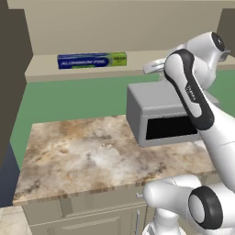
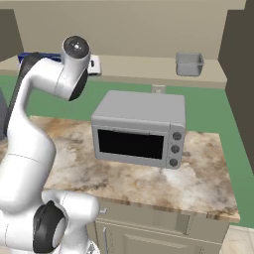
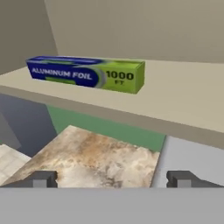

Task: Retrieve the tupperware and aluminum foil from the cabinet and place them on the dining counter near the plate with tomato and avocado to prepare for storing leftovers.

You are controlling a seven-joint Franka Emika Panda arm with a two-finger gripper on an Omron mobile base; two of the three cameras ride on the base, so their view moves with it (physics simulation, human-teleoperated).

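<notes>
Fingertips [image 3: 43, 178] low in hand view, gripper [image 3: 111, 179] spread wide, holding nothing. Aluminum foil [image 3: 87, 74] upper left, lying on cabinet [image 3: 183, 100] shelf. Likely light, stiff, smooth carton; best pinched across narrow mid-length. Tupperware [image 2: 189, 64] upper right of right base view, same shelf.

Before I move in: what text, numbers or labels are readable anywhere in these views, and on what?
"ALUMINUM FOIL": white lettering on the blue side of the aluminum foil carton on the cabinet shelf.
"1000 FT": on the carton's lime-green end.
Toaster oven knob markings: too small to read.
</notes>
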